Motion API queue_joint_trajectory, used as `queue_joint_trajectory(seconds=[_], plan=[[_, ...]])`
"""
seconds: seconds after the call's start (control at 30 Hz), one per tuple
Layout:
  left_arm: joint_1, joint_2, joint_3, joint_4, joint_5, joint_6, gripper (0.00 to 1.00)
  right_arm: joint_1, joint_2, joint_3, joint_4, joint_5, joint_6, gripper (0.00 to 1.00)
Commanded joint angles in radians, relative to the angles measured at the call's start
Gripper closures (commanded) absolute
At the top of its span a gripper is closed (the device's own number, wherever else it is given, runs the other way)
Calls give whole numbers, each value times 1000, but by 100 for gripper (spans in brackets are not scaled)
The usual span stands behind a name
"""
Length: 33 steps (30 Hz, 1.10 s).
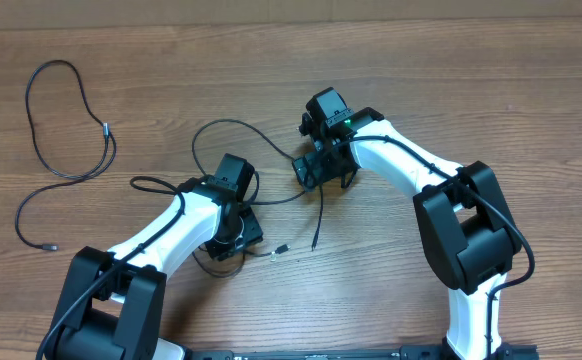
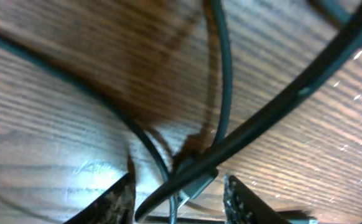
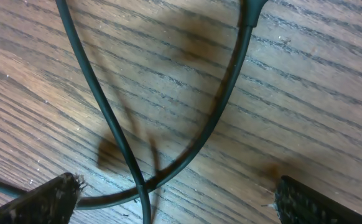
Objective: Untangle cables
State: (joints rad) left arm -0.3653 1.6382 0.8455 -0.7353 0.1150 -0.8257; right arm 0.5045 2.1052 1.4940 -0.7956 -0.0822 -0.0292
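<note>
One cable (image 1: 104,127) already lies alone at the left of the table (image 1: 471,80), well apart. The other cables (image 1: 241,123) lie crossed between the left gripper (image 1: 236,238) and the right gripper (image 1: 323,172), so we judge most of the untangling is left.

At the left wrist, we see the jaws apart, with a plug (image 2: 193,179) and crossing cords between them, unpinched.

At the right wrist, we see the jaws wide apart. Two cords cross on the wood between them, and nothing is held.

Wooden table (image 1: 471,80) bears thin black cables (image 1: 105,128).
</note>
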Motion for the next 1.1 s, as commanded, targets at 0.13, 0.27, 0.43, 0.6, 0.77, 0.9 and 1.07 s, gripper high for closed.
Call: queue_joint_trajectory(seconds=[0.13, 0.27, 0.43, 0.6, 0.77, 0.9, 1.07], plan=[[-4, -15, -7, 27, -32, -21, 64, 0, 5, -11, 5, -9, 4, 0], [-4, -15, -7, 43, -48, -21, 65, 0, 5, -11, 5, -9, 4, 0], [-4, -15, -7, 44, -48, -21, 62, 0, 5, -11, 5, -9, 4, 0], [-8, 5, -7, 59, -48, -21, 65, 0, 4, -11, 5, -9, 4, 0], [-16, 55, -7, 79, -38, -22, 68, 0, 5, -11, 5, -9, 4, 0], [-16, 64, -7, 84, -36, -42, 76, 0, 5, -11, 5, -9, 4, 0], [-16, 64, -7, 84, -33, -43, 78, 0, 5, -11, 5, -9, 4, 0]])
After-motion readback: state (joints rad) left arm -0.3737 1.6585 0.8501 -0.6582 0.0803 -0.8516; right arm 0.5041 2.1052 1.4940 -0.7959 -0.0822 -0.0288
